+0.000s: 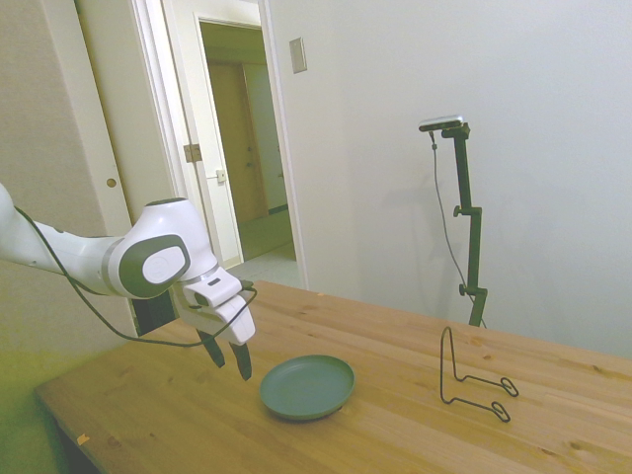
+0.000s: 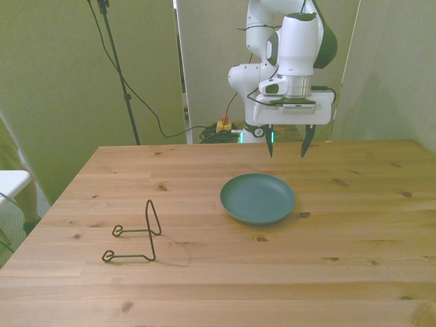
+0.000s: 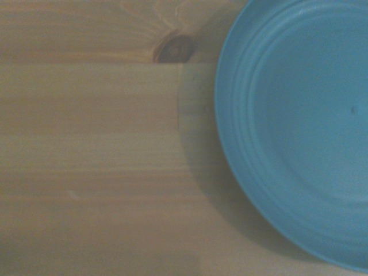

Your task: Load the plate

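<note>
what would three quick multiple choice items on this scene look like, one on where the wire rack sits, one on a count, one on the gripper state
1. In the front view, where does the wire rack stand relative to the plate?
A. to the front view's left
B. to the front view's right
C. on top of it

2. How many plates lie on the table?
A. one
B. two
C. three

3. What is the state of the gripper?
A. shut on the plate
B. open and empty, above the table
C. shut on the rack

Answers:
1. A, the rack stands apart from the plate, toward the front view's left.
2. A, only one grey-green plate shows in the side and front views.
3. B, the two fingers hang spread apart with nothing between them, off the plate.
</note>
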